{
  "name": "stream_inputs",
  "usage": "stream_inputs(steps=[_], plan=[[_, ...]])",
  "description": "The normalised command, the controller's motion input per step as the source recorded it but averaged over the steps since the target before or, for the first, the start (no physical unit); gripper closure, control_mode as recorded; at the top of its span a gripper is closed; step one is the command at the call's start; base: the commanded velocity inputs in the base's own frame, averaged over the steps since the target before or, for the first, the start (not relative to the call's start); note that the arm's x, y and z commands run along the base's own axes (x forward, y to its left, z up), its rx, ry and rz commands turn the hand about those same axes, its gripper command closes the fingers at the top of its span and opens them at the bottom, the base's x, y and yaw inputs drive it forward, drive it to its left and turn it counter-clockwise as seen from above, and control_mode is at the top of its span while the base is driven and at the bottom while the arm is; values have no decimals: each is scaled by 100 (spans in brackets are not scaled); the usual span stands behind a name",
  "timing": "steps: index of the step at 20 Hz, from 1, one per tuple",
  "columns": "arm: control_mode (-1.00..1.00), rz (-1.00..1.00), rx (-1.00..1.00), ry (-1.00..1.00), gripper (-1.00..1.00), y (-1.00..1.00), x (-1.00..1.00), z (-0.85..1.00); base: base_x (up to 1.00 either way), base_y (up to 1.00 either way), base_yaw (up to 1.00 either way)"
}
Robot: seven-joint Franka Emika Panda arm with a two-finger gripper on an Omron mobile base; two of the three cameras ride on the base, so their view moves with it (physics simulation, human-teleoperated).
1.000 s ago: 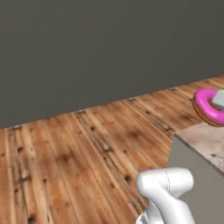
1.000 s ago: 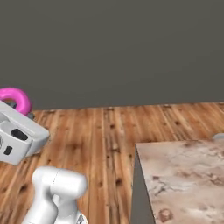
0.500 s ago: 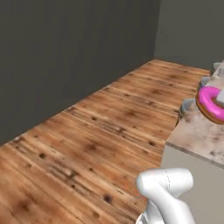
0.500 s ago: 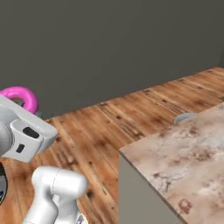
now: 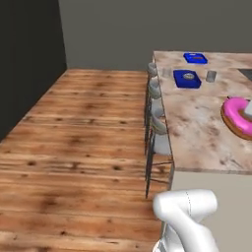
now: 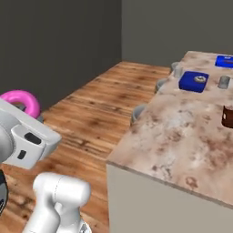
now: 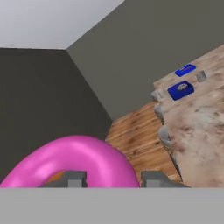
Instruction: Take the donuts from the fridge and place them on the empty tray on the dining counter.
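My gripper [image 7: 113, 179] is shut on the pink-iced donut [image 7: 74, 162], which bulges up between the two fingertips [image 7: 75, 178]. That pink donut [image 5: 235, 116] hangs over the near part of the marbled dining counter [image 5: 197, 123] in the left base view, and shows at the far left above the hand as the donut [image 6: 22, 102] in the right base view. Far along the counter stands the deep blue tray [image 5: 187, 78] [image 6: 194, 81] [image 7: 180, 89] with a small pale round thing in it. The fridge is out of view.
A flatter blue tray [image 5: 195, 58] lies beyond the deep one, and a grey cup [image 5: 211, 76] stands beside it. A dark brown thing [image 6: 227, 117] sits on the counter's right. Grey stools [image 5: 158, 135] line the counter's left edge. Wooden floor [image 5: 74, 138] spreads left towards dark walls.
The whole picture has swung round, so the camera has moved: the counter now shows along its length with the trays and stools in view. The pink donut stays in the shut gripper.
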Motion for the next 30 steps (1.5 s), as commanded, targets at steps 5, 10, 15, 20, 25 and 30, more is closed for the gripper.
stream_inputs(steps=[5, 10, 15, 20, 25, 30], plan=[[100, 0, 0, 0, 100, 0, 0, 0, 66, 69, -82], [100, 0, 0, 0, 100, 0, 0, 0, 37, 100, -58], [100, 0, 0, 0, 100, 0, 0, 0, 3, 100, -14], [100, 0, 0, 0, 100, 0, 0, 0, 69, 100, -28], [100, 0, 0, 0, 100, 0, 0, 0, 93, 89, -68], [100, 0, 0, 0, 100, 0, 0, 0, 74, 75, -78]])
